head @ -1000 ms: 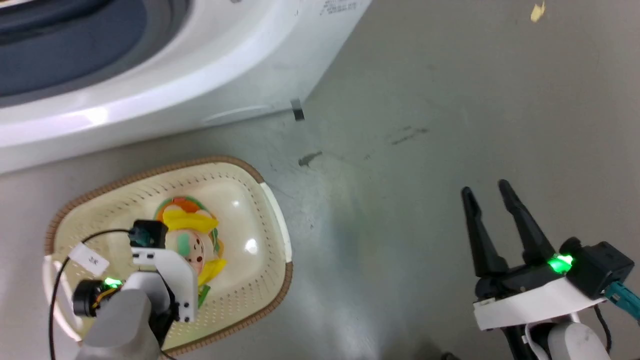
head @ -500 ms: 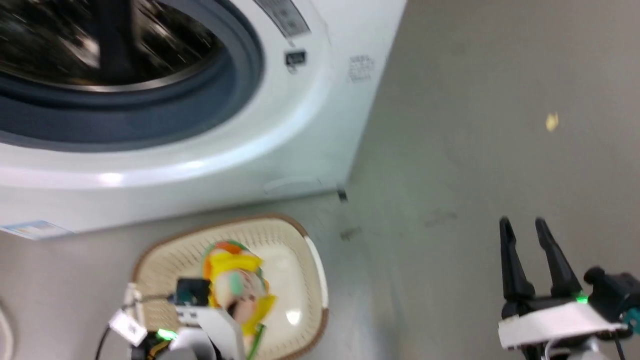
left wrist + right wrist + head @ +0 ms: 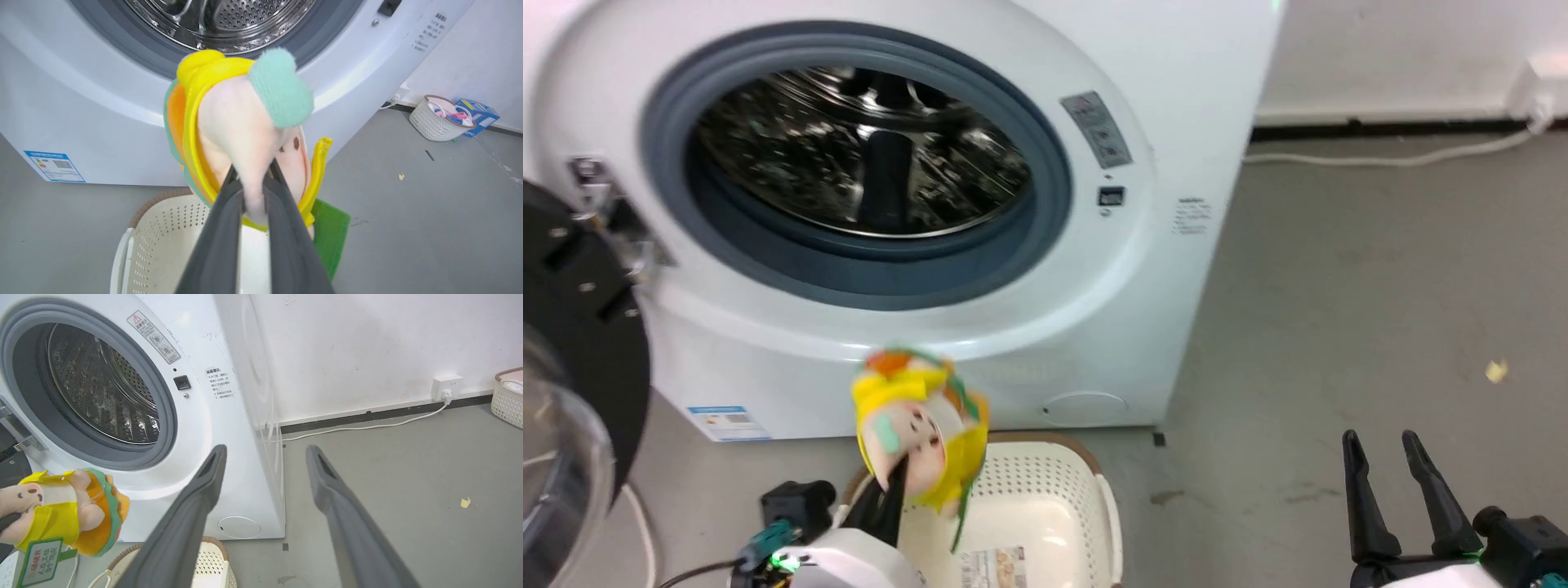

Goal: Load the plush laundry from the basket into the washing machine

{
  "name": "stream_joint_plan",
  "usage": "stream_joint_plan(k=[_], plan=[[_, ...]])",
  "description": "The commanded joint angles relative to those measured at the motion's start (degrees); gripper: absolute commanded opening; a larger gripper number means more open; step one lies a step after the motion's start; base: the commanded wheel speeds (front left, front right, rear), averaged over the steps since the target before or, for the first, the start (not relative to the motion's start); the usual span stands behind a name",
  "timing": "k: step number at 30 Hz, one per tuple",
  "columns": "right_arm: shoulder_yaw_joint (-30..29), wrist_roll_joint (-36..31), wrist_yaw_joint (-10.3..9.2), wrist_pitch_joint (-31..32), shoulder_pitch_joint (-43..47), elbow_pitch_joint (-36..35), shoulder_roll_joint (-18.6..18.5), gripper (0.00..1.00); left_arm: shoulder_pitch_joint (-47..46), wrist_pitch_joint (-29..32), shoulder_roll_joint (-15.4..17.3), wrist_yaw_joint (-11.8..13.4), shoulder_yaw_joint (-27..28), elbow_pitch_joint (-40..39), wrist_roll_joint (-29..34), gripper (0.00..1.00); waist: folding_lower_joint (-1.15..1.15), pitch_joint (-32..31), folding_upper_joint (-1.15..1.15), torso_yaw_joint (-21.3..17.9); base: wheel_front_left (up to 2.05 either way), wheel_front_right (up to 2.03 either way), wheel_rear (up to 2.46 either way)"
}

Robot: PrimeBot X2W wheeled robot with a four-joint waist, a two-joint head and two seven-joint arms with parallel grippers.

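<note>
The plush laundry [image 3: 919, 433] hangs in the air above the basket [image 3: 1054, 498], in front of the washing machine's [image 3: 1168, 269] lower front panel. My left gripper [image 3: 900, 478] is shut on it; in the left wrist view the two fingers [image 3: 222, 228] pinch the plush's [image 3: 241, 122] peach body. The washer's steel drum [image 3: 866, 155] is open, and its black-rimmed door [image 3: 580, 327] is swung out at the left. At the lower right, my right gripper [image 3: 1380, 445] stands open with nothing in it, its fingers [image 3: 196, 506] spread wide. The plush [image 3: 69, 510] is far left of it.
A wall socket [image 3: 447, 381] and a white cable [image 3: 367, 426] run along the wall right of the washer. Another white basket [image 3: 437, 120] with clothes and a blue box [image 3: 478, 112] stand farther off. Grey floor [image 3: 1339, 327] lies right of the washer.
My left gripper has lifted the plush out of the basket and up in front of the washer. The head camera has tilted up, bringing the drum into view. The right gripper stays open.
</note>
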Motion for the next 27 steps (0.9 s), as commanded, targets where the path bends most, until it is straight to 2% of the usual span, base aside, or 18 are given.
stream_joint_plan(k=[1, 8, 11, 15, 20, 27], plan=[[0.07, -0.51, -0.04, -0.25, 0.82, -0.53, 0.01, 1.0, 1.99, -0.32, -0.48, 0.58, 1.78, -4.31, 1.21, 0.0, 0.01, -1.22, 0.0, 1.4, 0.0, 0.0, 0.0], [1.31, -1.52, -0.04, -0.25, 0.53, -1.62, 0.01, 1.0, 5.28, -0.33, -2.86, 0.74, 8.91, -22.76, 7.37, 0.0, 0.01, 1.33, 0.0, 1.29, 0.0, 0.0, 0.0], [1.86, -2.34, -0.04, -0.25, -0.18, -2.14, 0.01, 1.0, 2.69, -0.33, -3.71, 0.43, 11.41, -25.33, 7.85, 0.0, 0.01, 3.88, 0.0, 0.68, 0.0, 0.0, 0.0], [3.11, -3.79, -0.04, -0.25, -2.13, -3.12, 0.01, 1.0, -3.48, -0.33, -3.31, 0.67, 14.9, -24.48, 7.55, 0.0, 0.01, 8.57, 0.0, -1.69, 0.0, 0.0, 0.0], [2.95, -3.34, -0.04, -0.25, -4.96, -4.7, 0.01, 1.0, -14.02, 1.02, 0.03, 0.58, 16.94, -22.71, 7.57, 0.0, 0.01, 15.98, 0.0, -5.12, 0.0, 0.0, 0.0], [4.16, -1.15, -0.04, -0.25, -7.8, -6.21, 0.01, 1.0, -31.75, 10.82, 7.9, 0.57, 18.96, -17.12, 7.01, 0.0, 0.01, 26.08, 0.0, -9.28, 0.0, 0.0, 0.0]])
